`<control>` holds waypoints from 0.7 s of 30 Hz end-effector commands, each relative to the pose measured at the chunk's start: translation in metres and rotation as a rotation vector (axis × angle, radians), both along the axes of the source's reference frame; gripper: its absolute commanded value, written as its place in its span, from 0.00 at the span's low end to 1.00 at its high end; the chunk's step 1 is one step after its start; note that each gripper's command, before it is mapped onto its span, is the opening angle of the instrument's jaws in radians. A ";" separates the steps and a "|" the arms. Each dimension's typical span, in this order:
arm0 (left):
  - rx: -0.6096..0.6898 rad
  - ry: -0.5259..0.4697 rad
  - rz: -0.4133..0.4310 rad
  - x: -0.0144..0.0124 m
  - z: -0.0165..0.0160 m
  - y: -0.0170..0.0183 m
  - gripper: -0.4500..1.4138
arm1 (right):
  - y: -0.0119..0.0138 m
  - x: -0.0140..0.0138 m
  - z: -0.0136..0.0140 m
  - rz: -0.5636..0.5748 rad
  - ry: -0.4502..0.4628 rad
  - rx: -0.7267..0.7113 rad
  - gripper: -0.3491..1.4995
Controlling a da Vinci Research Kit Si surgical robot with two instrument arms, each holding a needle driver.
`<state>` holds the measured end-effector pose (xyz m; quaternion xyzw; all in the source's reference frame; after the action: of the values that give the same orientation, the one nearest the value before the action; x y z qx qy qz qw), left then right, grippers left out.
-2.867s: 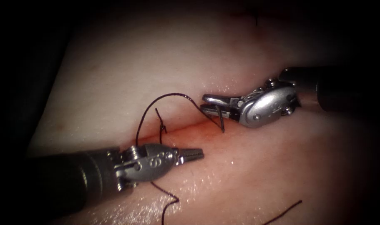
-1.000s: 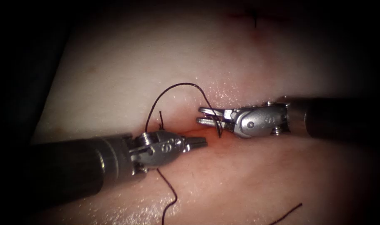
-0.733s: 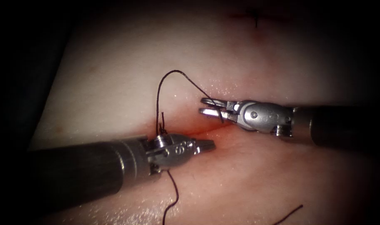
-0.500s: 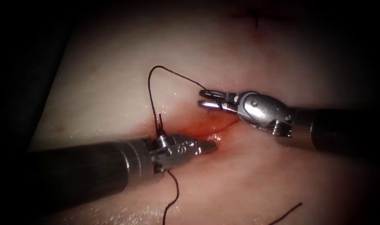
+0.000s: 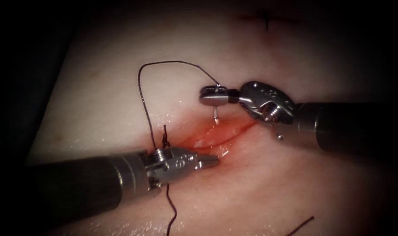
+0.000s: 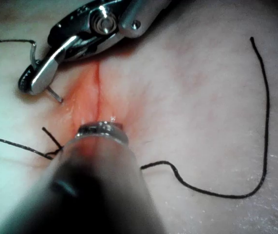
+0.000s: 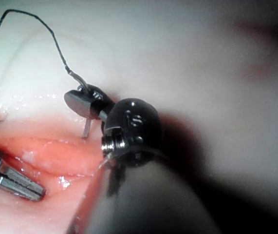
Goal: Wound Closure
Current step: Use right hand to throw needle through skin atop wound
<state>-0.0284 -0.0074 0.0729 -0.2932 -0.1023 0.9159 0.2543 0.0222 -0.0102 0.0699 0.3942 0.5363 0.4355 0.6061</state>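
- My right tool (image 5: 212, 96) is clamped tight on the needle (image 5: 216, 114), close to the end where the thread (image 5: 143, 94) joins.
- The needle's point hangs just over the far edge of the cut (image 5: 220, 133). It is not in the tissue (image 5: 120, 52).
- My left tool (image 5: 209, 161) has its jaws together, holding nothing. Its tip rests at the near edge of the cut, on the red fluid (image 5: 207, 131).
- A knot (image 5: 165, 139) sits by the cut's left end.

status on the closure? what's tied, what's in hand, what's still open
Done: one knotted stitch at the cut's left end. In hand: right tool holds the needle near its thread end, tip just above the tissue; left tool holds nothing. Left: the cut gapes right of the knot.
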 end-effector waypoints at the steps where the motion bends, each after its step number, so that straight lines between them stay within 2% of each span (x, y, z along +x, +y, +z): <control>1: 0.000 0.002 0.001 -0.0006 0.0006 0.0000 0.00 | 0.0009 0.0011 0.0004 0.002 -0.001 0.034 0.00; 6: 0.000 0.005 0.002 -0.0007 0.0006 -0.0001 0.00 | 0.0012 0.0015 0.0004 -0.018 0.019 0.213 0.00; 12: 0.003 0.008 0.006 -0.0007 0.0007 -0.0001 0.00 | 0.0009 0.0019 0.0003 -0.048 0.038 0.346 0.00; 16: 0.006 0.011 0.009 -0.0007 0.0007 0.0000 0.00 | 0.0004 0.0023 -0.0001 -0.067 0.054 0.504 0.00; 21: 0.006 0.011 0.009 -0.0007 0.0008 0.0000 0.00 | -0.0004 0.0026 -0.0008 -0.093 0.028 0.640 0.00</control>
<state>-0.0285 -0.0074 0.0731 -0.2860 -0.1051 0.9185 0.2519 0.0239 -0.0111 0.0687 0.5996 0.3542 0.5516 0.4590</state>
